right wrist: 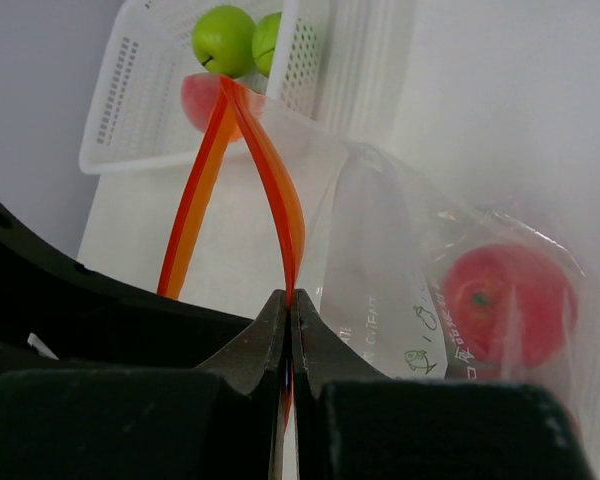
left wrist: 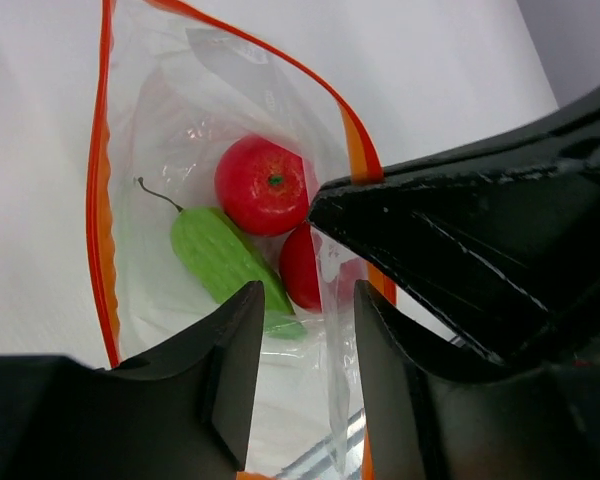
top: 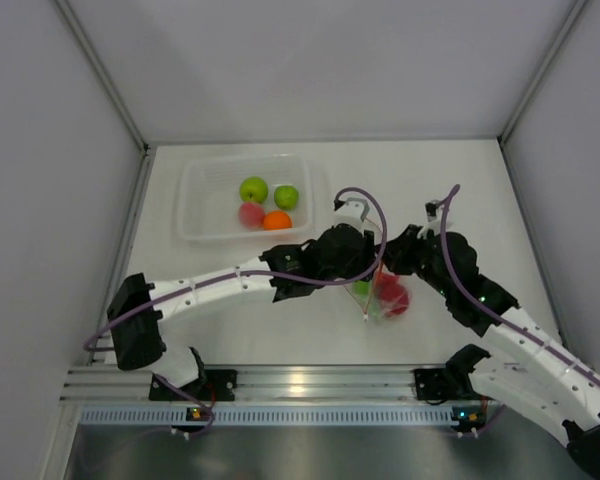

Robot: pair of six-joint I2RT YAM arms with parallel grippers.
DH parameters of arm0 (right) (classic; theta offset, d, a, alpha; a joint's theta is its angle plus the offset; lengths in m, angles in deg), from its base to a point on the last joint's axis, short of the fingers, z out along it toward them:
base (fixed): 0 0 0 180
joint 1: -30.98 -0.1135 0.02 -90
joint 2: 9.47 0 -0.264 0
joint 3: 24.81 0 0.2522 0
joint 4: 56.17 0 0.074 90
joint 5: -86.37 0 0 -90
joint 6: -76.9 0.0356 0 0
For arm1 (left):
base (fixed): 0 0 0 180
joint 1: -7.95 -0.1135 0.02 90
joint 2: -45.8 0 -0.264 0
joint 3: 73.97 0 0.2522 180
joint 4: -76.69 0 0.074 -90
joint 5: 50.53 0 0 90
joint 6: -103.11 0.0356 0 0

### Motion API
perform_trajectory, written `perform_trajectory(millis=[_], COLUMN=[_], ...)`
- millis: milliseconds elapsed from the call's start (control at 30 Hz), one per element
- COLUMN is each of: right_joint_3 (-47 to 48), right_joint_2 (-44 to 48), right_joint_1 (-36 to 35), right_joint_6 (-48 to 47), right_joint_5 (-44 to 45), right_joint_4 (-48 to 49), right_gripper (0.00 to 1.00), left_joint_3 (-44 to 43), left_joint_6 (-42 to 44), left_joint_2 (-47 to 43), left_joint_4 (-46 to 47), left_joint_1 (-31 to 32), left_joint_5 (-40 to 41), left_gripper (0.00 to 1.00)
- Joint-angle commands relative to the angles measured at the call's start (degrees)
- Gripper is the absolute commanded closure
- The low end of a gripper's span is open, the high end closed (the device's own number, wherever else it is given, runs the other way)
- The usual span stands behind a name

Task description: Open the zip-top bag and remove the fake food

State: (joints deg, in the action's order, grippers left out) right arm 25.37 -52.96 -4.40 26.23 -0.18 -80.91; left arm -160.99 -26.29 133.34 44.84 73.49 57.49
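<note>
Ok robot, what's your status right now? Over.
Right gripper shut on zip-top bag strip. Left gripper open at bag mouth. Fake food inside: two red, one green. Nothing blocking.

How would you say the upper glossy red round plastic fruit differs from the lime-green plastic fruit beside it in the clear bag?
The red fruit is ball-shaped, the green fruit elongated. The red fruit shows a dark dot, the green fruit a thin stem. Both lie inside the bag.

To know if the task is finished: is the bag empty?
No, the left wrist view shows two red fruits and a green one inside the bag.
</note>
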Motion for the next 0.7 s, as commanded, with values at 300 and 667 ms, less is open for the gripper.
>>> perform_trajectory(millis=[300, 667], right_joint_3=[4.2, 2.4], right_joint_2=[4.9, 9.0], right_joint_1=[1.1, 1.4], right_joint_6=[-9.4, -12.5], right_joint_5=[11.1, 15.5], right_joint_4=[-14.9, -21.4], right_gripper=[1.0, 1.0], left_joint_3=[-7.0, -13.7], left_joint_6=[-4.7, -4.1], left_joint_2=[13.9, 23.9], left_joint_4=[2.3, 1.5], left_joint_1=[0.6, 1.4], left_joint_5=[3.7, -1.6], left_gripper=[0.61, 0.42])
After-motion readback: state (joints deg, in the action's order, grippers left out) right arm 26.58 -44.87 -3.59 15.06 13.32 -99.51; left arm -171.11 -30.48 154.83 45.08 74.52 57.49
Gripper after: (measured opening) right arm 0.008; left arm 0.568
